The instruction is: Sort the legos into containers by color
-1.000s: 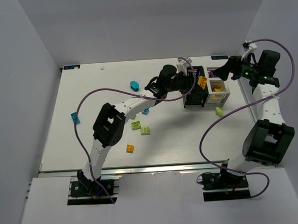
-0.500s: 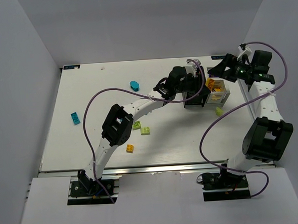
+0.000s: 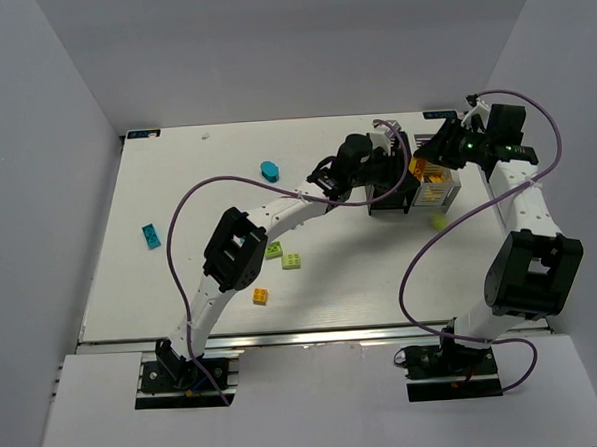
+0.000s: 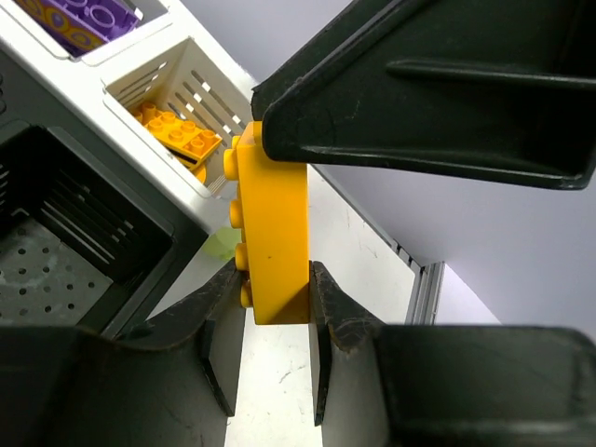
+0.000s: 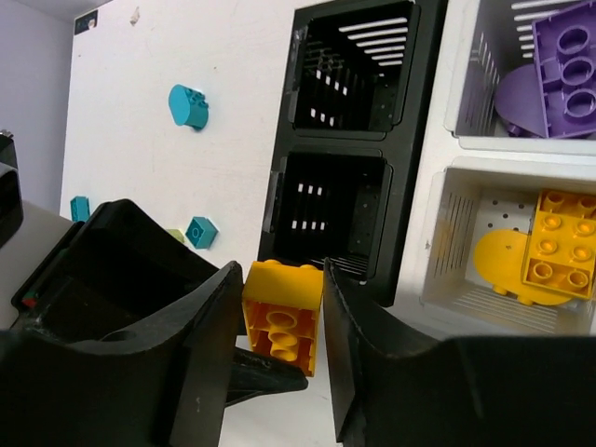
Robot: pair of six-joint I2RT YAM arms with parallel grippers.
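- Pale grey walls box in a white counter [image 3: 182, 290], with both arms bolted at its near edge.
- Toward the far right corner stands a black slotted plastic bin [image 3: 388, 205], joined to a white compartmented tray [image 3: 449, 188].
- Over the containers, the left gripper [image 4: 273, 279] is clamped on a yellow studded brick [image 4: 275, 233]. The right gripper [image 5: 282, 298] is still part open around the same brick, its fingers to both sides.
- Purple bricks [image 5: 562, 60] lie in one tray cell and orange-yellow bricks [image 5: 557, 253] in the next.
- A teal rounded brick [image 3: 269, 170] lies loose toward the far edge, and a small teal brick [image 3: 151, 234] lies near the left edge.
- Two lime bricks [image 3: 292, 261] and a small yellow brick [image 3: 260, 297] sit mid-counter, and a lime piece [image 3: 439, 221] is just beside the tray.
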